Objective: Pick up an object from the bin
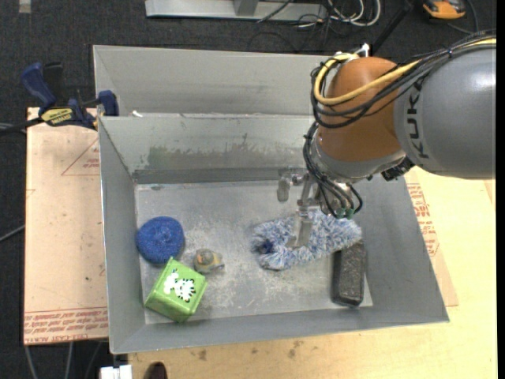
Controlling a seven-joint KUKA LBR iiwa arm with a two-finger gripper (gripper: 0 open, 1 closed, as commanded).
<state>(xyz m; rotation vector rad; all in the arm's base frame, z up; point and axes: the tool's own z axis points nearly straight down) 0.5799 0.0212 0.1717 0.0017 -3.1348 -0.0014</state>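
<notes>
Straight down, right of the bin's middle: jaws planted upright on a shaggy blue-and-white tuft of soft fabric (312, 239), over its left half. Cannot tell how wide apart, or whether closed on any of the pile; shag below and wrist above hide the gap. Looks a sensible place to bite, as a guess: loose fibres give under a vertical push and bunch easily.

Lies spread flat on the floor of the grey metal bin (237, 181), that tuft, so judged not yet lifted. Just beside its right end, a dark grey oblong block (349, 273), near enough to get nudged on the way up.

Directly above, the rounded orange wrist cover (359, 117), looped with yellow cable (331, 77).

Well apart, toward the left wall: a small brownish shell-like lump (207, 260), a round blue fuzzy pad (160, 238) and a green cube with a black-and-white face (177, 290), clustered close and clear of the reach.
</notes>
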